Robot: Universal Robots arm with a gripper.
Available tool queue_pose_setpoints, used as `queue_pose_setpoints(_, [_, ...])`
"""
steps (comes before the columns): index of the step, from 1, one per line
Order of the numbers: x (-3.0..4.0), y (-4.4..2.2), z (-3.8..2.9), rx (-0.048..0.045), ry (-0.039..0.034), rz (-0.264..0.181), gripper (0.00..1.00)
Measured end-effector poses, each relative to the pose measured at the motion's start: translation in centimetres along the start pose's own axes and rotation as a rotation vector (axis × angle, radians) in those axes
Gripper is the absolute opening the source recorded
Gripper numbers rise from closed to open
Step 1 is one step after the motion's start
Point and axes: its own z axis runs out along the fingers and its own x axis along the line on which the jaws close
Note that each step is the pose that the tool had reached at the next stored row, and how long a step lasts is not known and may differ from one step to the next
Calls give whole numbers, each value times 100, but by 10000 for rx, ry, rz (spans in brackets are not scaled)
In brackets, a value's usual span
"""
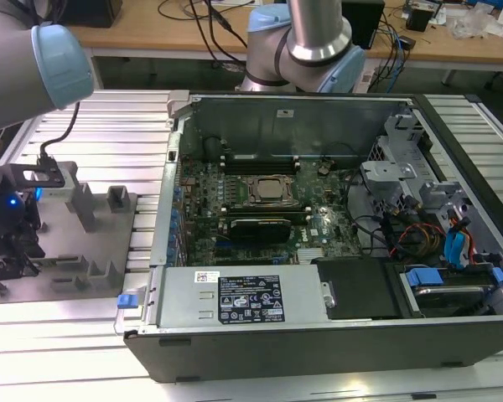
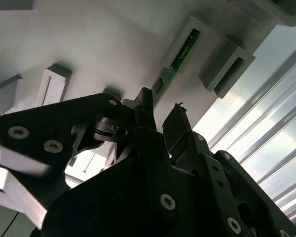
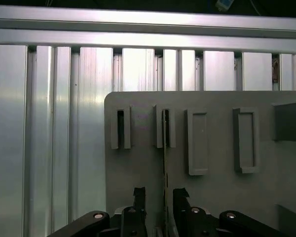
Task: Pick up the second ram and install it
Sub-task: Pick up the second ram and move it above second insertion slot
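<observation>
First wrist view: one ram (image 3: 165, 168) edge-on between two fingers (image 3: 139, 197).

Your arm (image 1: 33, 59) presents silver-grey tubing with pale blue joint caps (image 1: 63, 63) and a black cable (image 1: 64, 132) at the wrist. Your claw (image 2: 162, 106) is matte black, its angular link plates fastened with silver screws (image 2: 167, 201).

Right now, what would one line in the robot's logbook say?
gripper: open, straddling second ram | second ram: standing on edge in gray holder slot | step: pick-up, not yet gripped
</observation>
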Motion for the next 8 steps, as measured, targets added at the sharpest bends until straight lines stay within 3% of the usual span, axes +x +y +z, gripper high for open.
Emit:
queue_pose_setpoints(3, [0, 0, 3, 1, -2, 1, 35])
queue_pose_setpoints(4, [0, 0, 4, 1, -2, 0, 22])
queue_pose_setpoints(5, [0, 0, 4, 1, -1, 0, 16])
queue_pose_setpoints(8, [0, 0, 7, 1, -1, 0, 13])
